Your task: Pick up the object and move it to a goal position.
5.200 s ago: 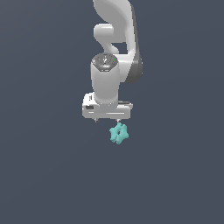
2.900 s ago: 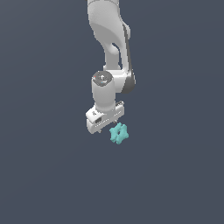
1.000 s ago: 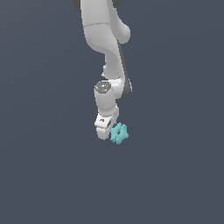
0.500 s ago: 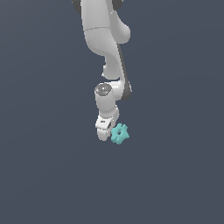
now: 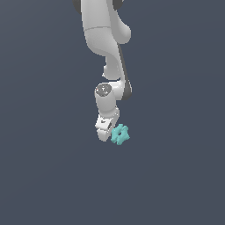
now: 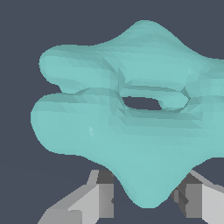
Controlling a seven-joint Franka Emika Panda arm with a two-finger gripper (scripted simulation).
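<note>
The object (image 5: 119, 134) is a small teal knobbly piece with rounded lobes and a hole through its middle, lying on the dark ground. My white gripper (image 5: 109, 135) is down at it, touching its side toward the exterior view's left. Up close in the wrist view, the object (image 6: 131, 113) fills most of the picture. One of its lobes pokes down between my two grey fingertips (image 6: 105, 194), with a thin dark gap showing on one side. The gripper (image 6: 146, 199) stands open around that lobe.
Plain dark grey ground (image 5: 176, 176) lies all around. The white arm (image 5: 103, 30) rises steeply above the gripper. No other object or marker shows.
Over the earlier frames the arm swung and turned its wrist, and the gripper dropped down beside the object. Over the last half second it barely moved. The object has stayed in place.
</note>
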